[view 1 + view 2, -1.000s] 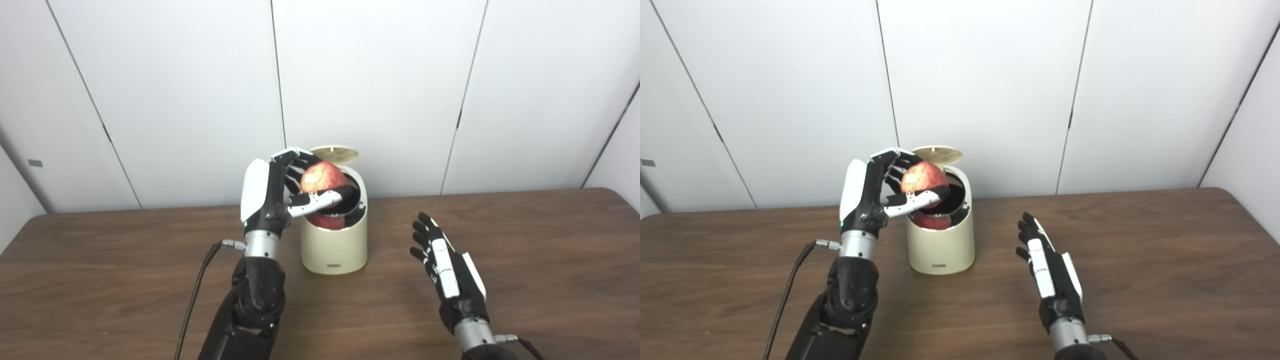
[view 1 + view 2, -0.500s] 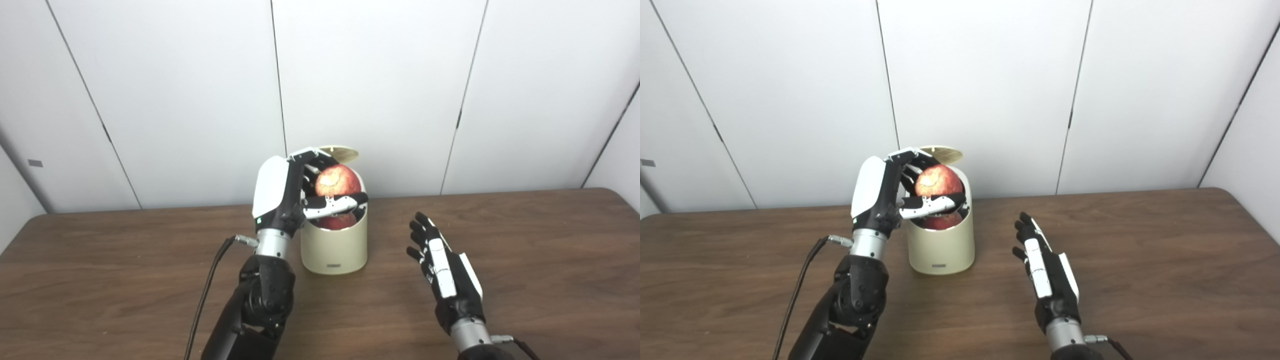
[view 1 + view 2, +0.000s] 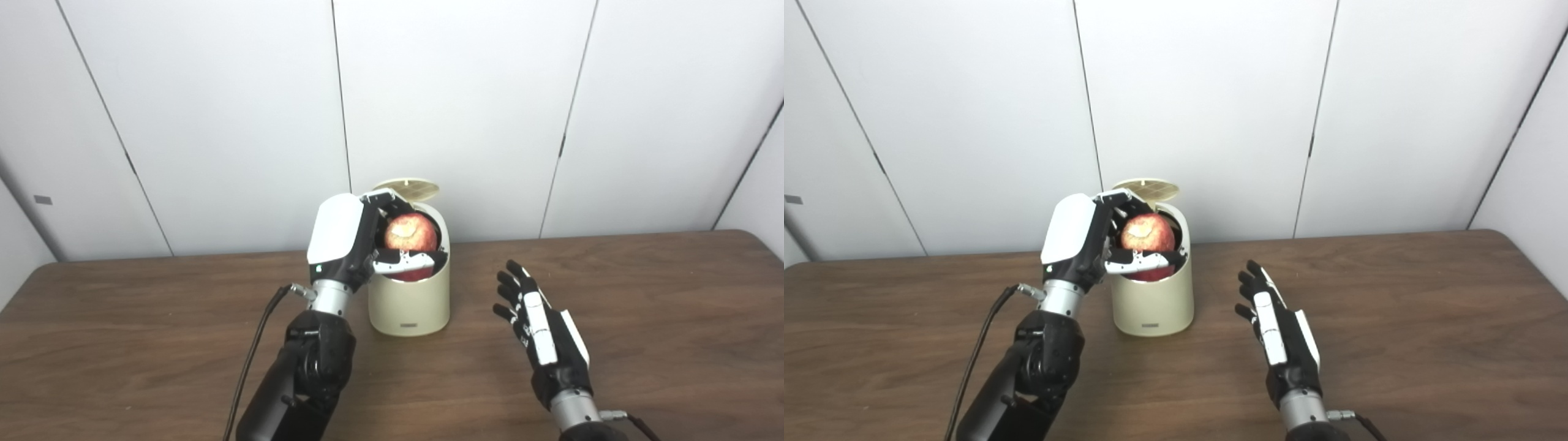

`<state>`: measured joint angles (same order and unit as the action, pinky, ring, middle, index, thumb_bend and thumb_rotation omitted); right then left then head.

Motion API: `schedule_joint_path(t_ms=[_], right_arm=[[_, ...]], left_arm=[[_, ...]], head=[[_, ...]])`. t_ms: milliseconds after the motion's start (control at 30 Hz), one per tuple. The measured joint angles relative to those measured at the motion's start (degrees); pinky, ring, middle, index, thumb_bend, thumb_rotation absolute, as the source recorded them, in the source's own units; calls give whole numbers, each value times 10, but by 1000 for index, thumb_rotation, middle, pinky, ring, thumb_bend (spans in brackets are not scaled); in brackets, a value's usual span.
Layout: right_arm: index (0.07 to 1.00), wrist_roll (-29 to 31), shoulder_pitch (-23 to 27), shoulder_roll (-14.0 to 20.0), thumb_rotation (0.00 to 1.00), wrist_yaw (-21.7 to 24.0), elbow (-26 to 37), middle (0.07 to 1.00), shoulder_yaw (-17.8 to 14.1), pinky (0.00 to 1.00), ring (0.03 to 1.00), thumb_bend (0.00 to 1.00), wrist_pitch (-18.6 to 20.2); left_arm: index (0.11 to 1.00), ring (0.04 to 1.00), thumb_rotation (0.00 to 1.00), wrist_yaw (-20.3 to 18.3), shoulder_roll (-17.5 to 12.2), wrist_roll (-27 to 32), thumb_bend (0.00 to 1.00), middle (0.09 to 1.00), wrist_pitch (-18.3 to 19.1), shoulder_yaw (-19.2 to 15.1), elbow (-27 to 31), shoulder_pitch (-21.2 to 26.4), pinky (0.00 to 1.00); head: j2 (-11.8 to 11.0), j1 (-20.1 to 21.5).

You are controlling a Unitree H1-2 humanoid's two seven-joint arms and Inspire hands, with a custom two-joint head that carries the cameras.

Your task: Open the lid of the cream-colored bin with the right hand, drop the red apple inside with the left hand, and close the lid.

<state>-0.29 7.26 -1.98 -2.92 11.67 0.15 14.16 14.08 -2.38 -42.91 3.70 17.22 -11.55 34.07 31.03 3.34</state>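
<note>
Two hands are over the table (image 3: 122, 343), and little else is on it. Near the middle of the frame stands the cream bin (image 3: 409, 300), close to the table's far edge, its round lid (image 3: 409, 187) tipped up at the back. The left hand (image 3: 352, 240) sits at the bin's mouth with its fingers (image 3: 404, 263) wrapped around the red apple (image 3: 410, 231), which sits right in the opening, its lower part below the rim. The black fingers of that hand cover the bin's left rim, so I cannot see how far the apple has gone in. A black cable (image 3: 251, 361) trails from the left wrist down to the bottom edge. To the right of centre, well apart from the bin, the right hand (image 3: 542, 334) hovers with fingers spread and straight, holding nothing. The table is dark brown wood grain, rounded at its far corners. Behind it runs a wall (image 3: 459, 110) of plain white panels split by thin dark seams.
</note>
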Motion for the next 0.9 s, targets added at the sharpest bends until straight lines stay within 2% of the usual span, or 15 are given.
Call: schedule_joint_path(t_ms=[200, 467, 700, 800, 867, 900], right_arm=[[929, -11, 0, 1, 997, 1, 2, 890, 7, 800, 896, 560, 8], [907, -20, 0, 8, 1000, 9, 7, 855, 20, 812, 882, 538, 12], [895, -25, 0, 10, 1000, 10, 9, 833, 24, 801, 870, 556, 14], [892, -26, 0, 10, 1000, 10, 14, 821, 26, 803, 867, 543, 17], [889, -28, 0, 10, 1000, 10, 19, 815, 26, 802, 864, 541, 19], [889, -29, 0, 10, 1000, 10, 19, 813, 26, 802, 863, 541, 19]], left_arm=[[485, 449, 0, 3, 1, -1, 478, 520, 3, -2, -7, 2, 406], [483, 458, 0, 36, 12, -16, 477, 526, 15, -9, -28, 5, 399], [488, 497, 0, 73, 5, -50, 474, 547, 16, 4, -51, 10, 395], [487, 519, 0, 78, 4, -67, 471, 568, 26, 10, -58, 13, 382], [488, 620, 0, 77, 5, -78, 503, 561, 40, 15, -58, 14, 530], [488, 635, 0, 76, 5, -84, 508, 558, 46, 16, -58, 15, 548]], head=[[-3, -3], [-3, -3], [-4, -9], [-4, -11], [-4, -11], [-3, -11]])
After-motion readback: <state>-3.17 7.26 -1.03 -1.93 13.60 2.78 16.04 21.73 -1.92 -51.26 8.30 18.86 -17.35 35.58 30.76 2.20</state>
